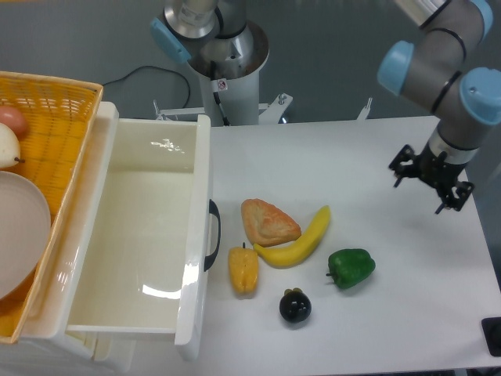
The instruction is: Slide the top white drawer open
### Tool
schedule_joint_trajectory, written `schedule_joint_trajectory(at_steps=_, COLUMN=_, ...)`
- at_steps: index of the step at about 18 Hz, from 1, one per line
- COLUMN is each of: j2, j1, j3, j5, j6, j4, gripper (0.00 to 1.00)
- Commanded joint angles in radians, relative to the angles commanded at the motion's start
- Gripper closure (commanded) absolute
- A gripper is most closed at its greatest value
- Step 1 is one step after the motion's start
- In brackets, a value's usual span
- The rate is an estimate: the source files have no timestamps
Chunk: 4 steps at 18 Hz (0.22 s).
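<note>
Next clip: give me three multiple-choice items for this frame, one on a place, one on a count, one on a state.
1. Where is the hand?
A. Inside the drawer
B. Above the table's right side
C. On the banana

2. How many items lie loose on the table?
A. Three
B. Five
C. Seven

3. The top white drawer is:
A. Pulled open
B. Fully shut
C. Removed

Key: B, it hangs far right of the banana; B, pastry, banana, two peppers, a dark fruit; A, its cream inside shows.
</note>
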Motion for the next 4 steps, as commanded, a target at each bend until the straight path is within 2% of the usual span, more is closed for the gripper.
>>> schedule_joint_trajectory(at_steps=4, j2=-0.008, j1=-0.002, j3=0.003, j5=0.003, j6=0.0, j4=0.0, gripper=0.0)
